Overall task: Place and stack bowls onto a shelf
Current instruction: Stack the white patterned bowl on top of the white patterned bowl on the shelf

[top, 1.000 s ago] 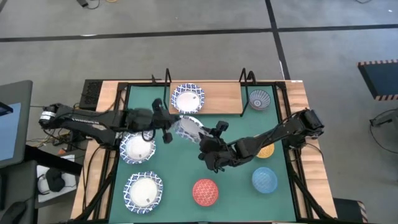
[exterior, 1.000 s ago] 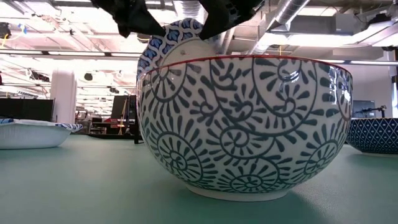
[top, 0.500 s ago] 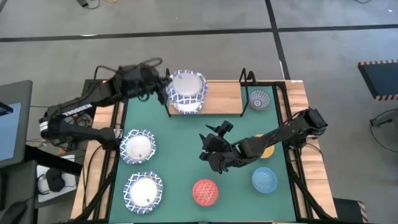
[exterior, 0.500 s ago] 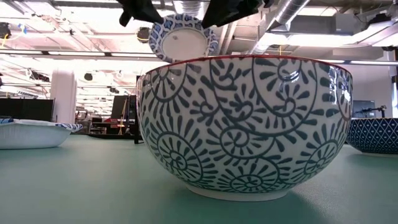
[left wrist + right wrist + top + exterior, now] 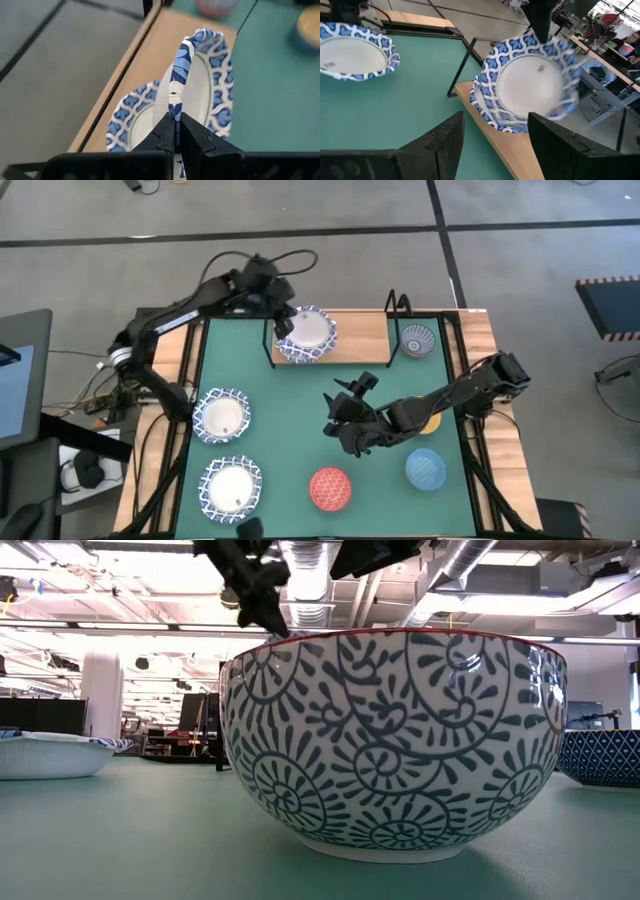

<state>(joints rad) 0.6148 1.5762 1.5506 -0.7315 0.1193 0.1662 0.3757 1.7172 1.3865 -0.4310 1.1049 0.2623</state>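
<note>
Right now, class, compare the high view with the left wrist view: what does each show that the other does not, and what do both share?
Only the high view shows the right gripper, open above the mat, two white bowls at the mat's left, and the red, light blue and grey-blue bowls. Only the left wrist view shows the left gripper's fingers shut on the tilted bowl's rim, above a second bowl. Both share that held bowl and the shelf.

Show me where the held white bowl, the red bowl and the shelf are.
held white bowl (image 5: 310, 332), high view, white inside.
red bowl (image 5: 331, 488), high view, its centre.
shelf (image 5: 362, 328), high view, bare wooden board.
</note>
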